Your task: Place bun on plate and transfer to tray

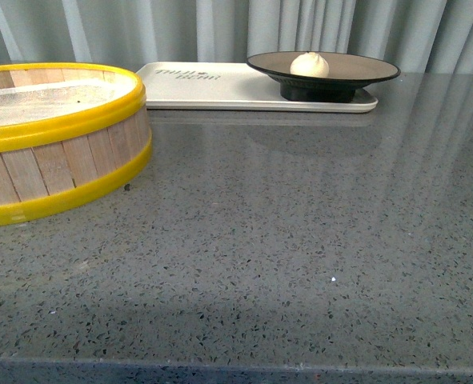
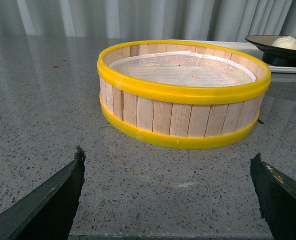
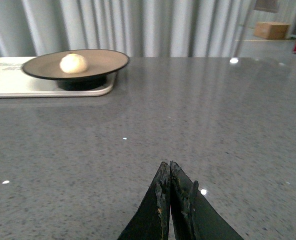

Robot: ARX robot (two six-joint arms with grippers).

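The small white pleated bun (image 1: 309, 64) sits on the black-rimmed tan plate (image 1: 364, 70) at the cream rectangular tray's (image 1: 220, 88) right end near the counter's far edge, left gripper (image 2: 168, 187) spread wide, right gripper (image 3: 169, 187) closed, empty.

bun (image 1: 310, 64) on plate (image 1: 364, 70), on tray (image 1: 212, 90)

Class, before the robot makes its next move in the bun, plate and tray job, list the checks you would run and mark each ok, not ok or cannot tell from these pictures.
1. Small white pleated steamed bun lies on the tan-brown round plate with black rim: ok.
2. Plate stands on the cream-white rectangular plastic tray: ok.
3. Plate's foot fully inside the tray's edge: ok; it sits near the tray's right end.
4. Left tool open and holding nothing: ok.
5. Right tool shut with nothing in it, clear of the plate: ok.
6. Yellow-rimmed wooden steamer basket holds no bun: ok, only its mesh liner shows.
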